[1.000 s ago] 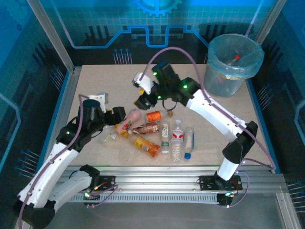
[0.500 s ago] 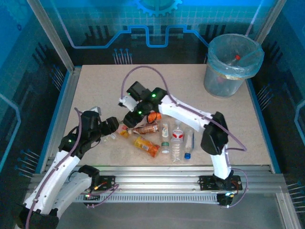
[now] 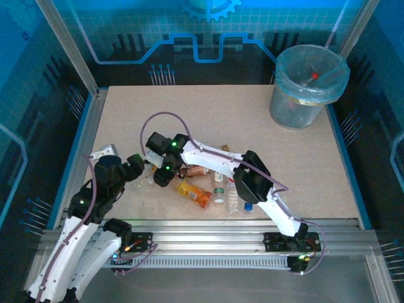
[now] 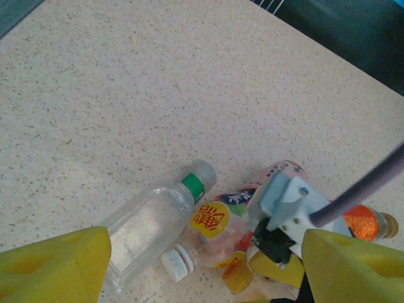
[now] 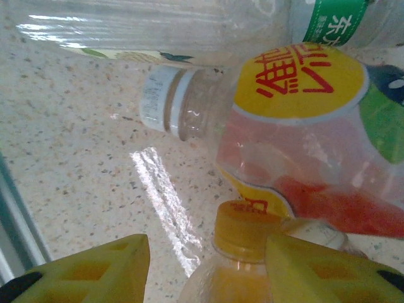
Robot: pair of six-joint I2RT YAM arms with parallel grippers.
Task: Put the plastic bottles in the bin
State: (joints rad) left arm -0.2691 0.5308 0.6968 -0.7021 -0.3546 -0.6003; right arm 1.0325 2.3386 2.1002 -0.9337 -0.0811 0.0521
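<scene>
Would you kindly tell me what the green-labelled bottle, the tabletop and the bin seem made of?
Green-labelled bottle: clear, glossy thin plastic; the surface beneath shows through. Tabletop: matte beige speckled sheet, perhaps laminate or composite. Bin: translucent grey plastic, probably, with a thin pale blue film liner over its rim.

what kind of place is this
Probably a robot lab test cell: a speckled beige tabletop edged with aluminium rails, blue printed wall panels around it, and two white robot arms bolted along the near edge.
</scene>
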